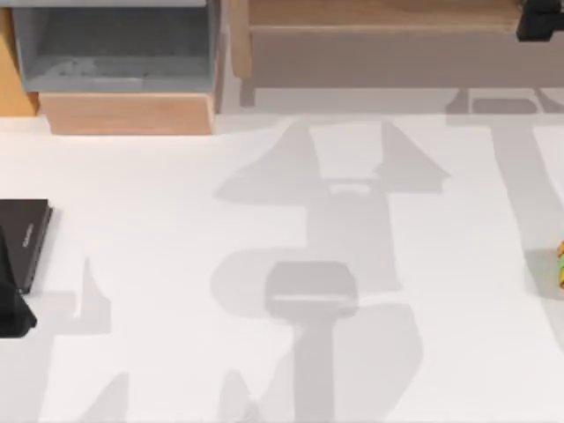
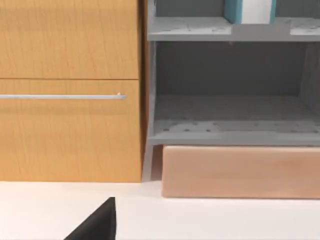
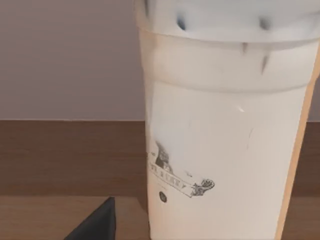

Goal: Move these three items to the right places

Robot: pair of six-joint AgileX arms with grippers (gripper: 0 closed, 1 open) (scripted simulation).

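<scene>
The teal-covered book (image 2: 249, 10) with white page edges stands upright on the upper board of the grey shelf (image 2: 230, 132). At the table's far right edge lies the small orange-yellow-green object (image 1: 560, 263), cut off by the frame. My left gripper (image 1: 16, 313) is low at the table's left edge, facing the cabinet and shelf, far from the book. My right gripper (image 1: 539, 19) is up at the back right over the wooden shelf (image 1: 379, 35), close in front of a white cup (image 3: 225, 150) that stands on that shelf.
A flat black slab (image 1: 26, 231) with a grey mark lies at the left edge, beside my left gripper. A wooden cabinet (image 2: 70, 90) with a drawer handle stands left of the grey shelf, which rests on a pale wooden block (image 1: 128, 115). Arm shadows cross the white table (image 1: 176, 264).
</scene>
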